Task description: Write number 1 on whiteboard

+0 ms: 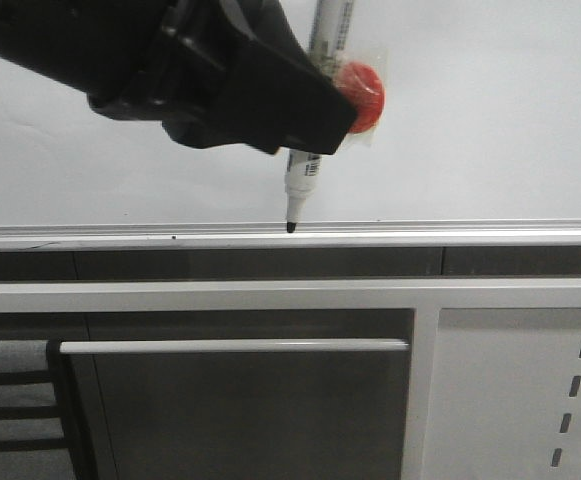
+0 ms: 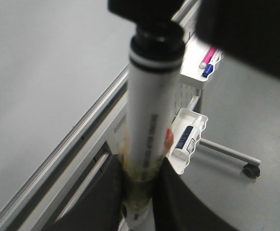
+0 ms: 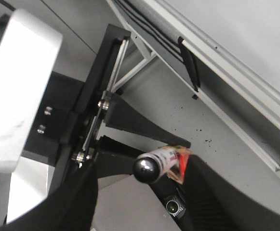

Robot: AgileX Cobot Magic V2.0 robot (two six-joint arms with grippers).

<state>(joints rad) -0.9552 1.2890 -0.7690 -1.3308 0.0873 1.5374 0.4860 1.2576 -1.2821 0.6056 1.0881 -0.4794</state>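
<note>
Here, my left pincer (image 1: 310, 110) is clamped on one white-barrelled black-tipped marker (image 1: 303, 175), upright, its tip at the silver rail along the near edge of the one large pale glossy whiteboard (image 1: 490, 120). No stroke shows on it. My right pincer (image 3: 140, 192) stands open and empty. Two small white trays (image 2: 190, 139) far right hold pens.
</note>
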